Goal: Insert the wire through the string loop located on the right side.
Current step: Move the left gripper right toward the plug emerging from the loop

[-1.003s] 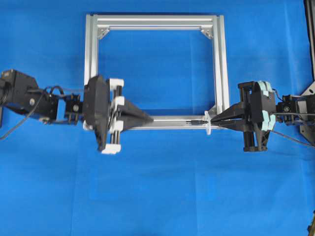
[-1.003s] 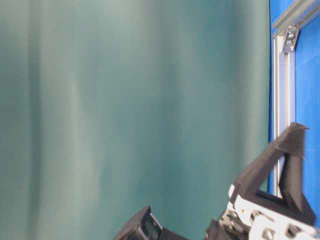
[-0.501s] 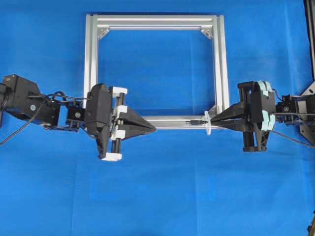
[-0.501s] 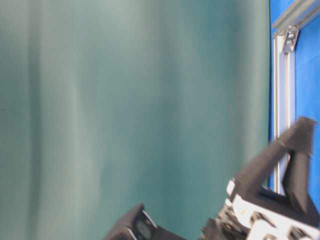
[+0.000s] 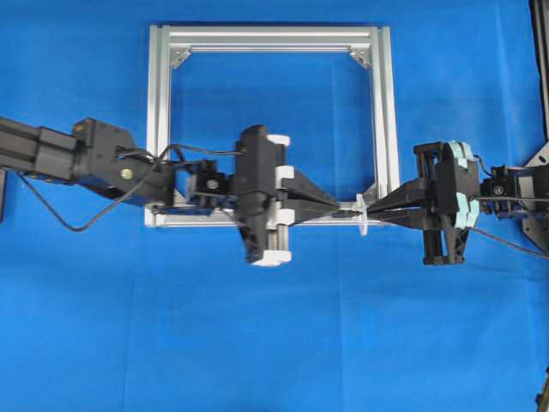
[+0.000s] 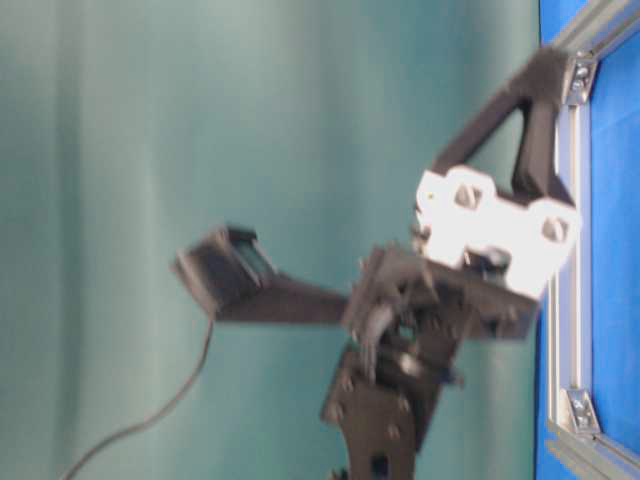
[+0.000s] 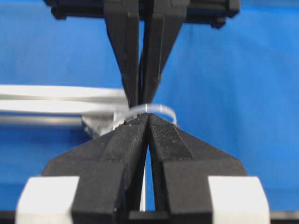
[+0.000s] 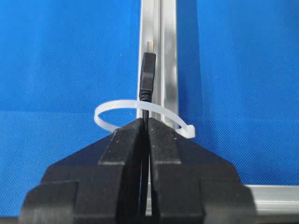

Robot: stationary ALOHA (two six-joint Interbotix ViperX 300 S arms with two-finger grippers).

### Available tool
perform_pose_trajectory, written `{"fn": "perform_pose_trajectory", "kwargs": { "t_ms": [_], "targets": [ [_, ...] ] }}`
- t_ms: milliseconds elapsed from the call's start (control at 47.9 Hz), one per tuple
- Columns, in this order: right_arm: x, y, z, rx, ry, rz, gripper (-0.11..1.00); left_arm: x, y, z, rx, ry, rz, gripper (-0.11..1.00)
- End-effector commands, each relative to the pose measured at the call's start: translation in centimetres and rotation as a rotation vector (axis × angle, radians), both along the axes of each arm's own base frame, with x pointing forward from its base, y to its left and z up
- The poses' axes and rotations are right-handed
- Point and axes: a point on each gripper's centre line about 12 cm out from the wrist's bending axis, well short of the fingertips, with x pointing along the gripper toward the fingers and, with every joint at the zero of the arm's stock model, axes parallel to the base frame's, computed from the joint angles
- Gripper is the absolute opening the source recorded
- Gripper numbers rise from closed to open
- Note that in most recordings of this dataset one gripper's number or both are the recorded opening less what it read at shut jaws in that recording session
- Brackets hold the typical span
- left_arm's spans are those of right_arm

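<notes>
Overhead, left to right: left gripper sits mid-frame over the lower rail of the frame, jaws pinched fully together on nothing I can see, tips nearly at the plug. The wire comes next, just right of centre: its plug tip pokes out past the loop toward the left arm, thin cable running back into the right gripper, whose jaws are clamped tight on it right behind the loop. So the tip already sits through the loop, at the frame's lower right corner. Handling guess: wire is light, thin and floppy, would sag or slip if gripped far back; the plug is the stiffer, thicker bit, best place to pinch. Loop looks like a thin white plastic tie, springy, easily bent or pushed aside. Table is covered in blue cloth, flat, probably soft. Teal backdrop in the side view; black stand at the far right edge.
</notes>
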Motion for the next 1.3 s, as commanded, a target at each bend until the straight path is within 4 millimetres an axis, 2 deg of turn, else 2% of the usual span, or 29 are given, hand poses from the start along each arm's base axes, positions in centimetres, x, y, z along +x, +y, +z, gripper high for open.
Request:
{"fn": "perform_pose_trajectory", "kwargs": {
  "t_ms": [0, 585, 690, 878, 940, 1128, 1275],
  "targets": [
    [0.6, 0.1, 0.7, 0.000, -0.031, 0.001, -0.04, 1.2, 0.1, 2.0, -0.004, -0.044, 0.003, 0.00],
    [0.6, 0.1, 0.7, 0.000, -0.032, 0.002, -0.04, 1.5, 0.0, 1.8, -0.004, -0.037, 0.002, 0.01],
    [0.6, 0.1, 0.7, 0.001, -0.034, 0.001, -0.04, 1.5, 0.0, 1.9, -0.004, -0.038, 0.001, 0.19],
    [0.6, 0.1, 0.7, 0.001, -0.032, 0.001, -0.04, 1.5, -0.2, 1.8, -0.002, -0.035, -0.004, 0.75],
    [0.6, 0.1, 0.7, 0.001, -0.032, 0.001, -0.04, 1.5, -0.1, 1.8, -0.004, -0.035, -0.001, 0.88],
    [0.6, 0.1, 0.7, 0.000, -0.031, 0.001, -0.04, 1.6, -0.2, 1.6, -0.005, -0.034, -0.002, 0.90],
    [0.6, 0.1, 0.6, -0.001, -0.031, 0.002, -0.04, 2.1, -0.2, -0.4, -0.002, 0.003, -0.001, 0.90]
  ]
}}
